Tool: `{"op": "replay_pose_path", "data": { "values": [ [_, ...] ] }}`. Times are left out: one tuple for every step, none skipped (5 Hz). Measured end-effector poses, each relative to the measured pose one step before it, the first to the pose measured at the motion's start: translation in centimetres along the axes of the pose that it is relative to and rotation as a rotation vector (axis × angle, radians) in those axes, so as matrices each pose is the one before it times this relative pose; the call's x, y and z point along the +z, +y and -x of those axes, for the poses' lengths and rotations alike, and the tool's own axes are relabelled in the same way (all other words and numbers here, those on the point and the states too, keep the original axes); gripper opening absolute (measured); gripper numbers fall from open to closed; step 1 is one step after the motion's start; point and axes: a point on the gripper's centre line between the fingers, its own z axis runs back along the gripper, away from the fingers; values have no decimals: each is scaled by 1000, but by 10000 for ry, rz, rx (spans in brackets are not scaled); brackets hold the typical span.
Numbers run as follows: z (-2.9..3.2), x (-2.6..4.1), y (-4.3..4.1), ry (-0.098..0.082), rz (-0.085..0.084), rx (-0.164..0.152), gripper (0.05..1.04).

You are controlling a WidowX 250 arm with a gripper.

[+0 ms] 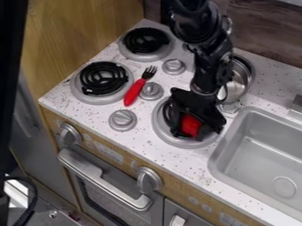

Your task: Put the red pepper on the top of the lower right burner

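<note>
- Camera view: the black two-finger end effector hangs low over the lower right burner, a black coil in a round silver-grey pan; whether it is closed on the red pepper cannot be told.
- The small, rounded red pepper lies within the burner's outline, partly masked by the end effector; whether it bears on the coil is likewise hidden.
- Grip, if any: a release made above the coil would probably let the pepper drop, bounce on the ridged surface and roll on to the white speckled bench.
- Drift to the right: the grey rectangular sink lies near the burner, so a rolling pepper could end in the basin.
- Withdrawal: should the pepper cling to the end effector or be brushed by it, a sideways or hurried lift could drag it off centre; a straight, slow rise seems safer.
- Arm clearance: the shiny metal pot stands just beside the black jointed arm, and a swing that way could knock it.
- Remaining step, as judged: confirm support, release, retreat.
</note>
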Motion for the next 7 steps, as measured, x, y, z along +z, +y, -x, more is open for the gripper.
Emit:
{"op": "replay_pose_path", "data": {
  "values": [
    [-955,-547,82,-37,-112,-77,1009],
    [-41,24,535,-15,22,266,1001],
    [-85,3316,918,-493,-56,323,1000],
    [886,3086,749,-181,641,327,1000],
    [1371,1392,505,165,-7,56,1000],
    [-20,43,51,-14,-2,16,1000],
    [0,3,-48,-1,3,-15,1000]
  ]
}}
